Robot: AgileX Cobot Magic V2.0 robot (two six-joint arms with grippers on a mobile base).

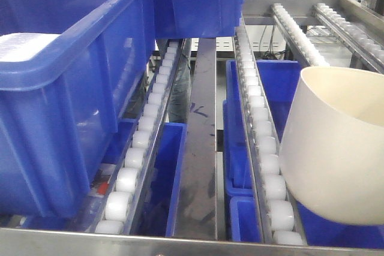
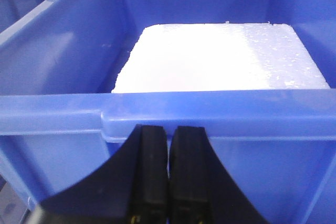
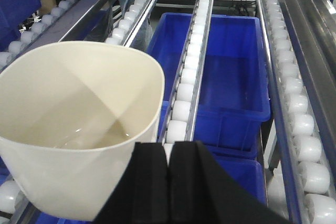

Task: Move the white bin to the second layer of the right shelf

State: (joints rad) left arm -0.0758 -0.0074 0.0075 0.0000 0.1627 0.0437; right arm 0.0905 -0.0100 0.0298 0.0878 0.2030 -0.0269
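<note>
The white bin (image 1: 336,148) sits tilted over the roller lanes (image 1: 264,142) of the right shelf, its near rim pinched by the clenched right tool (image 3: 168,182), while the left tool (image 2: 168,171) hangs clenched and empty before a blue crate (image 2: 63,51) holding white foam (image 2: 226,56).

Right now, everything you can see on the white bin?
The white bin is a glossy cream-white plastic tub with smooth tapering walls, a rounded-square mouth, no handles or marks, and looks empty. It is tilted above the roller lanes and a blue crate below. The right gripper, fingers together, sits at its near rim; whether it pinches the rim is unclear.
</note>
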